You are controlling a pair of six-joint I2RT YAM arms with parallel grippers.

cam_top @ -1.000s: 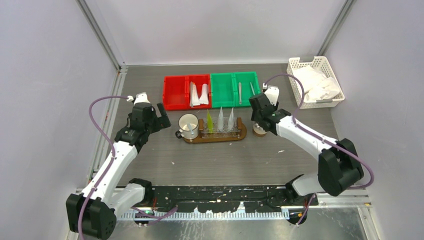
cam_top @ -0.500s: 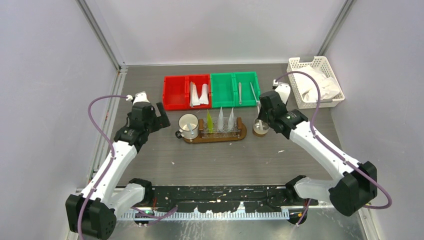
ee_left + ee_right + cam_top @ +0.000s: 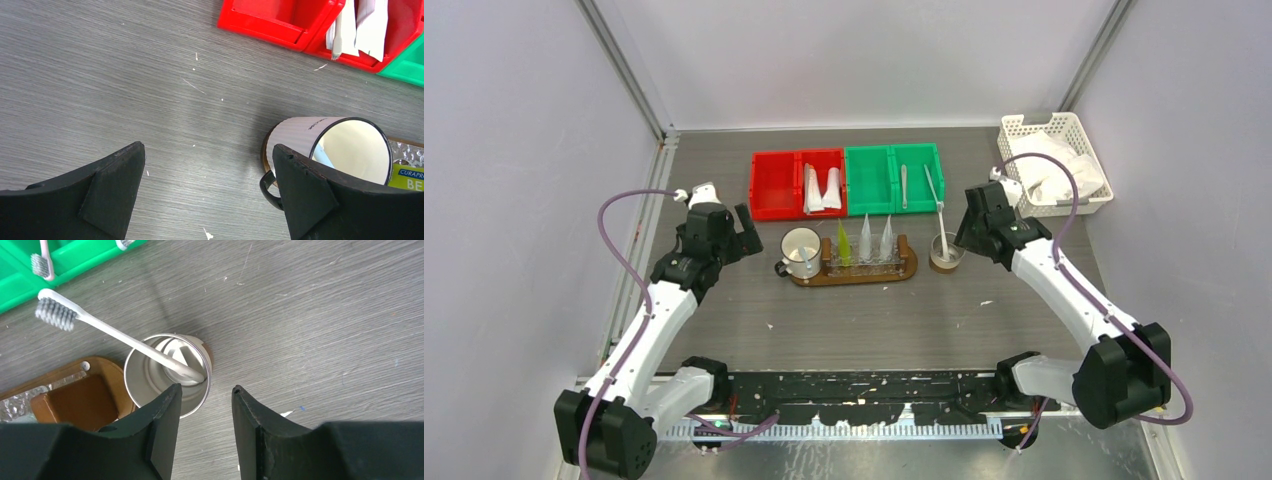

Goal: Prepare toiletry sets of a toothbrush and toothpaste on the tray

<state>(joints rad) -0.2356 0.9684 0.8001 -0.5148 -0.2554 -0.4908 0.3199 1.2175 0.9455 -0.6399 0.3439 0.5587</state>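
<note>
Yellow-green tube (image 3: 409,178), "CURAPRO" label

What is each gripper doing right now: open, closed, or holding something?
Left gripper: open, holding nothing.
Right gripper: open, holding nothing; the toothbrush rests in the cup nearby.

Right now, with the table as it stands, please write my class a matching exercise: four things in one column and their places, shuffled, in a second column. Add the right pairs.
Things
1. toothbrush by the right pincer
2. white mug
3. yellow-green tube
4. crumpled white cloth

Places
A. in the white basket at the far right
B. at the left end of the wooden tray
C. leaning in the metal cup
D. upright in the clear rack on the tray

Pairs: 1-C, 2-B, 3-D, 4-A
</note>
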